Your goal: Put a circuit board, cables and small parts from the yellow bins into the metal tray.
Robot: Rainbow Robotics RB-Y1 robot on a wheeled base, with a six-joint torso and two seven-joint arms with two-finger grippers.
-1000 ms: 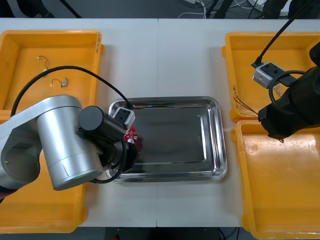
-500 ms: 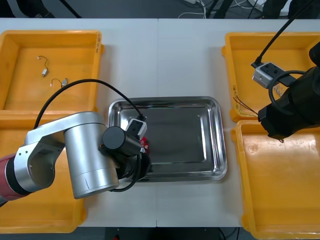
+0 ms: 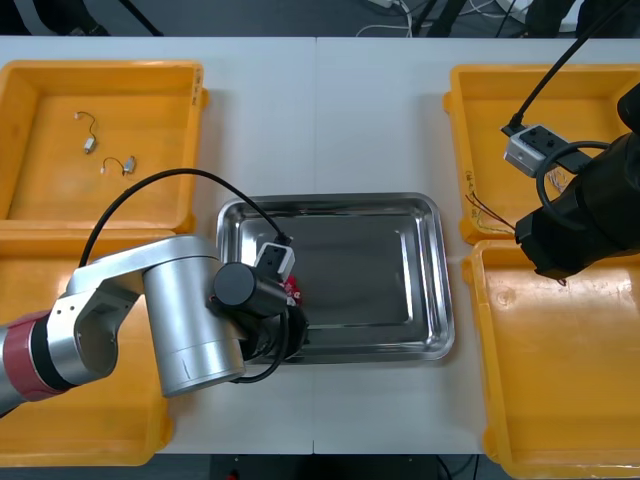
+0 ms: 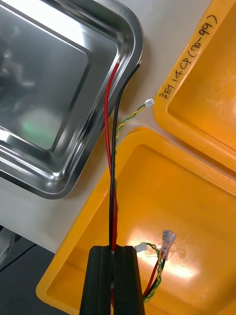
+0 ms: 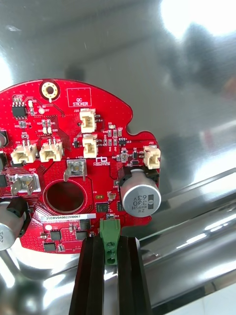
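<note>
Circuit board just beyond left gripper, fingers tight on its green connector (right gripper tight on cables).

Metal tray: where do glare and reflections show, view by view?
Left wrist view: white glare on the metal tray floor beyond the circuit board in the left gripper, bright streaks on its wall. Right wrist view: a greenish reflection on its floor, past the red and black cable in the right gripper. Front view: dark mirror-like floor, bright rim.
</note>
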